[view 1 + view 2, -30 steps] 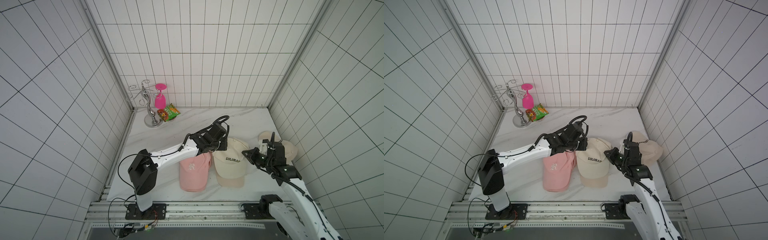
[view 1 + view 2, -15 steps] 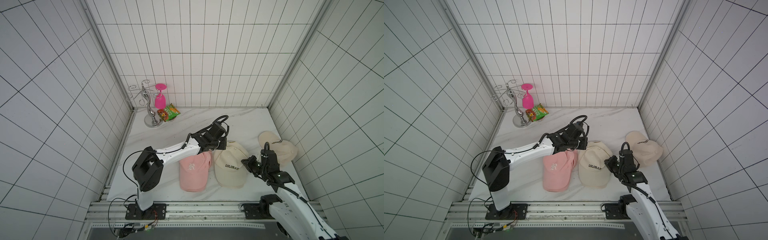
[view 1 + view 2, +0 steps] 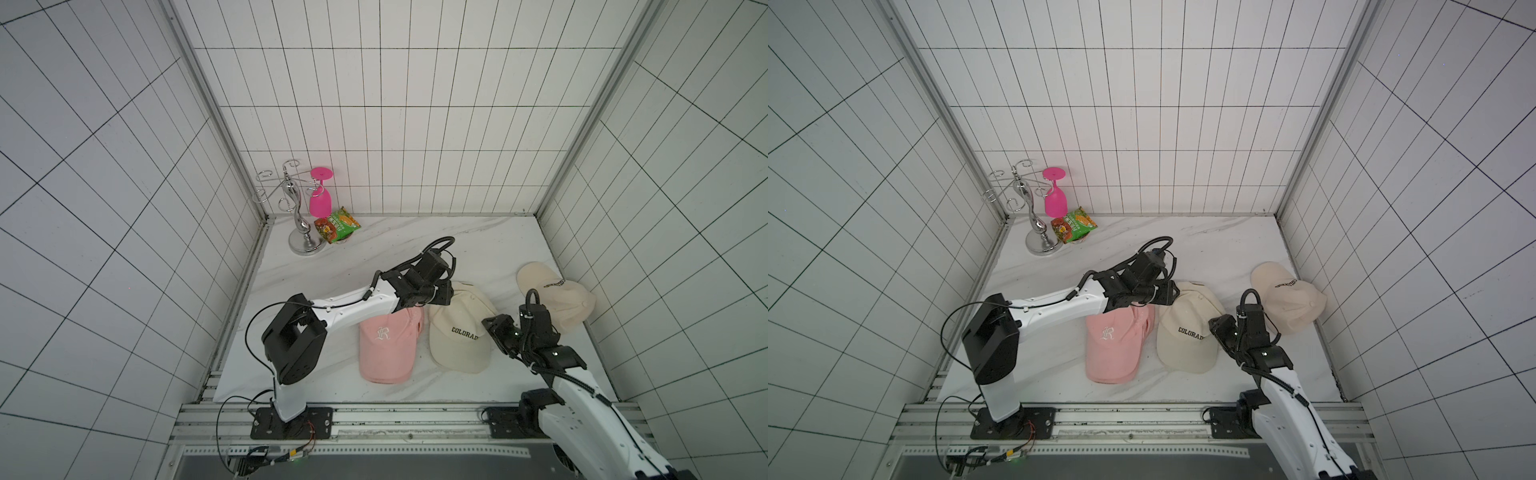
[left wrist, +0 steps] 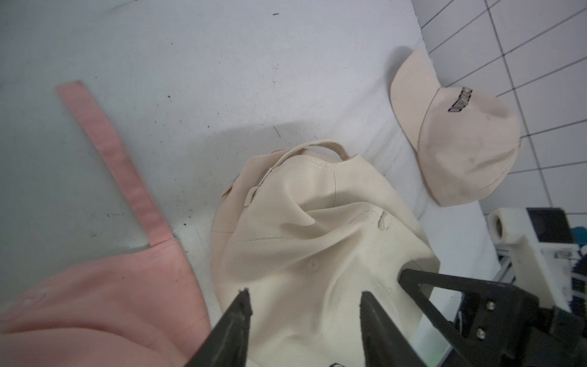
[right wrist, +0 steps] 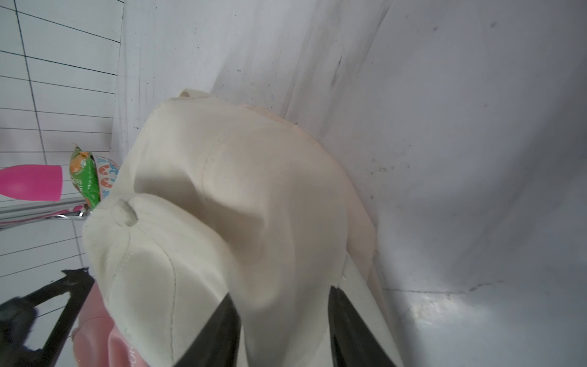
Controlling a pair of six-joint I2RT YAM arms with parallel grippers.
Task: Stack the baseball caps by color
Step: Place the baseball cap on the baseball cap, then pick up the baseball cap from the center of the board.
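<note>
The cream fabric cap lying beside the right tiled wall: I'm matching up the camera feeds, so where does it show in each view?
Top view: the cream fabric cap lies right of centre, beside the tiled wall.
Top view: the same place, beside that wall.
Left wrist: beyond the nearer crumpled cap, next to the wall tiles.
Right wrist: not in it.
Shared landmark: the middle cream cap lettered COLORADO, seen in all four.

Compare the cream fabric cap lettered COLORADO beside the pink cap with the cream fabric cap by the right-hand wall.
The cream COLORADO cap points its brim toward the front; the cream wall-side cap has its brim toward the back wall. The COLORADO cap lies beside the light pink fabric cap; the wall-side cap lies alone. Both are cream with black lettering.
</note>
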